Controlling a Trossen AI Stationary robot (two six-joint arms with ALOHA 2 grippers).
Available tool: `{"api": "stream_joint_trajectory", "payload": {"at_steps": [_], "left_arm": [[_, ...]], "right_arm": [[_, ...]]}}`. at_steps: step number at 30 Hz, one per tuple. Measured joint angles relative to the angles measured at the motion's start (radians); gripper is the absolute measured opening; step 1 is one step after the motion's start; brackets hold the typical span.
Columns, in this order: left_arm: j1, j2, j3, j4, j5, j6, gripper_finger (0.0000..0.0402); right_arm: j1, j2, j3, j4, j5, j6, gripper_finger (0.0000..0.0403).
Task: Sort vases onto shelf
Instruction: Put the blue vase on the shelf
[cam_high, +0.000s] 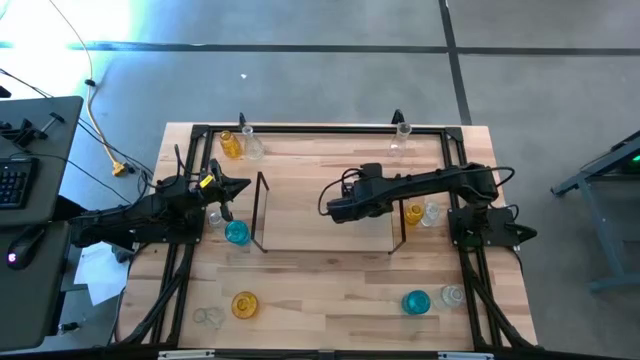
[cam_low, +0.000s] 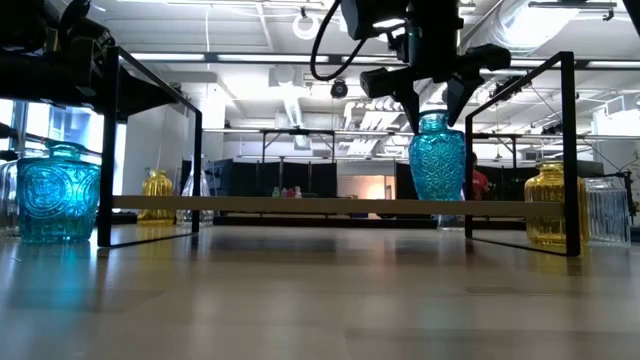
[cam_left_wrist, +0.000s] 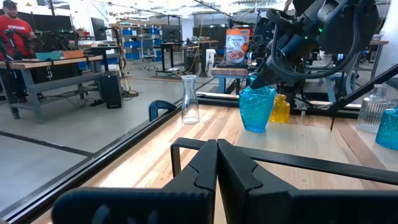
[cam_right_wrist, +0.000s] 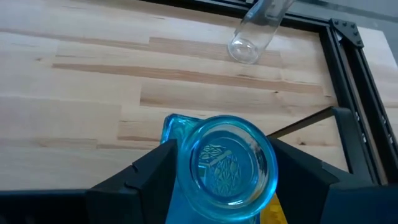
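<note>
My right gripper (cam_high: 338, 208) reaches over the shelf (cam_high: 320, 240), between its two black wire end frames, and is part open around a turquoise vase (cam_low: 437, 160). In the low view the vase is upright with its base level with the shelf board (cam_low: 300, 206). It rests there. My left gripper (cam_high: 230, 190) is shut on nothing and hovers outside the shelf's left frame, above another turquoise vase (cam_high: 237, 233) and a clear one (cam_high: 214, 215). Both stand on the table. My right gripper is around the turquoise vase's narrow neck just under the rim (cam_right_wrist: 186, 155), not yet pinched between the two fingers (cam_right_wrist: 146, 177). The fingers point down from above, one on each side of the open mouth. The vase stands upright below them.
More vases stand around the table: yellow (cam_high: 231, 145) and clear (cam_high: 252, 145) at the far left, a clear one (cam_high: 403, 135) at the far edge, yellow (cam_high: 413, 213) and clear (cam_high: 432, 212) right of the shelf, and pairs near the front (cam_high: 244, 304) (cam_high: 416, 301). A black frame (cam_high: 320, 128) rims the table.
</note>
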Motion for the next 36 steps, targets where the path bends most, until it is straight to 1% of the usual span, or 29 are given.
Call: {"api": "stream_joint_trajectory", "payload": {"at_steps": [6,9,14,20,25,26,27,30,33,36], "left_arm": [[0.000,0.000,0.000,0.000,0.000,0.000,0.0003],[0.000,0.000,0.000,0.000,0.000,0.000,0.0003],[0.000,0.000,0.000,0.000,0.000,0.000,0.0003],[0.000,0.000,0.000,0.000,0.000,0.000,0.0003],[0.000,0.000,0.000,0.000,0.000,0.000,0.0003],[0.000,0.000,0.000,-0.001,0.000,0.000,0.0003],[0.000,0.000,0.000,-0.001,0.000,0.000,0.0003],[0.000,0.000,0.000,-0.001,0.000,0.000,0.0003],[0.000,0.000,0.000,-0.001,0.000,0.000,0.0003],[0.000,0.000,0.000,-0.001,0.000,0.000,0.0003]], "right_arm": [[0.000,-0.004,0.000,0.000,-0.001,-0.038,0.0225],[0.000,-0.025,0.000,0.000,-0.004,-0.042,0.0225],[0.000,-0.058,0.000,0.000,-0.009,-0.092,0.0225],[0.001,-0.089,0.022,0.000,-0.057,-0.213,0.0225],[0.001,-0.121,0.088,-0.001,-0.049,-0.326,0.0219],[0.003,-0.123,0.100,-0.001,-0.058,-0.351,0.0215],[0.003,-0.124,0.113,0.000,-0.089,-0.380,0.0209],[0.008,-0.124,0.125,0.003,-0.220,-0.451,0.0178],[0.028,-0.112,0.124,0.012,-0.306,-0.489,0.0132],[0.055,-0.096,0.124,0.024,-0.329,-0.490,0.0078]]}}
